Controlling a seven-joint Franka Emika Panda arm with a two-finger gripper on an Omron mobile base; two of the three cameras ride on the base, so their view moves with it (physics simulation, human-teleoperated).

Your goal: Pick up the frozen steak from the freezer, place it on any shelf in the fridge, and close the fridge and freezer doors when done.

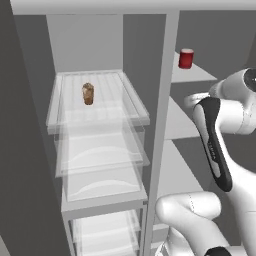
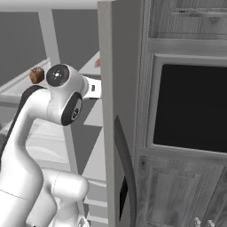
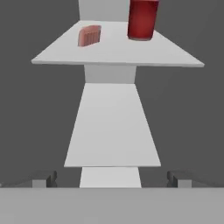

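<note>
The frozen steak [image 3: 89, 35], a flat pinkish-red chunk, lies on the upper opaque shelf [image 3: 113, 54] of the freezer, left of a red can [image 3: 142, 19]. My gripper [image 3: 111, 179] is open with nothing between its fingertips [image 3: 43, 179]. It faces the freezer from in front, well short of the steak. In the left base view the red can [image 1: 186, 58] stands on a grey freezer shelf [image 1: 195, 75] and my arm reaches in below it. A sliver of the steak [image 2: 97, 63] shows past the freezer door [image 2: 111, 66], which stands open.
A brown upright lump [image 1: 88, 93] stands on the fridge's top clear shelf [image 1: 100, 119], with more clear shelves and drawers below. A grey divider post [image 1: 162, 100] separates the compartments. A wooden cabinet with a dark panel [image 2: 190, 106] stands right of the open door.
</note>
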